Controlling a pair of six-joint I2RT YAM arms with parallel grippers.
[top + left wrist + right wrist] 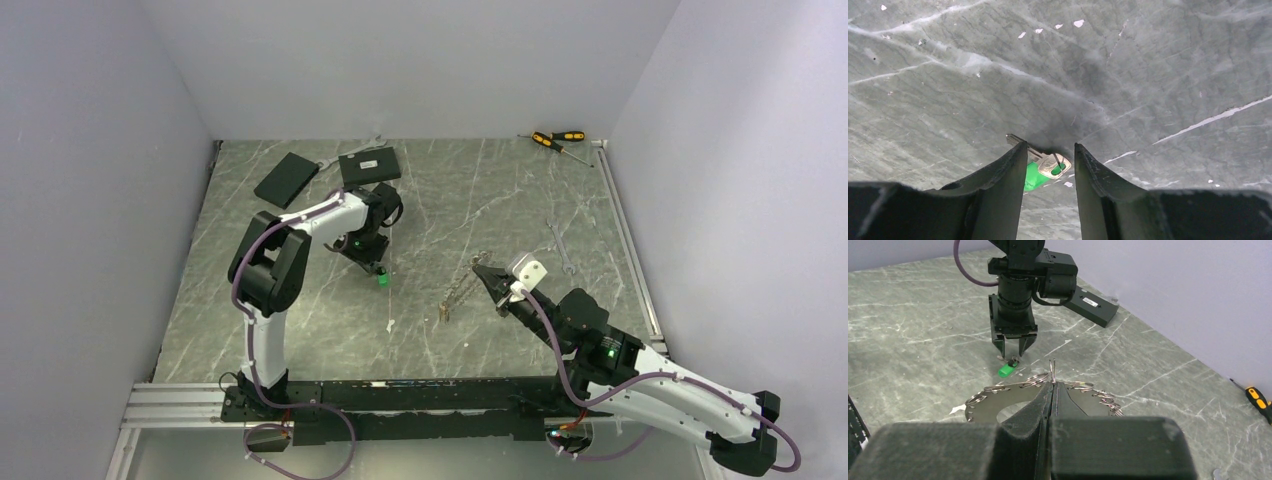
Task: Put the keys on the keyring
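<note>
One of the keys (1050, 165), a small metal one with a green tag, lies flat on the marble table between the fingers of my left gripper (1048, 146). That gripper is open and points straight down, its left finger (1015, 167) over the key's blade. From above, the key (381, 279) shows just below the left gripper (372, 262). My right gripper (1053, 384) is shut on the rim of the keyring (998, 402), a dark grey disc edged with small wire rings, and holds it off the table. The keyring (460, 295) shows edge-on from above. The green key (1005, 371) lies beyond it.
Two flat black boxes (286, 178) (368, 166) lie at the back left. Yellow-and-black screwdrivers (558, 138) sit at the back right corner. A small wrench (560, 245) lies right of the keyring. Grey walls close in three sides.
</note>
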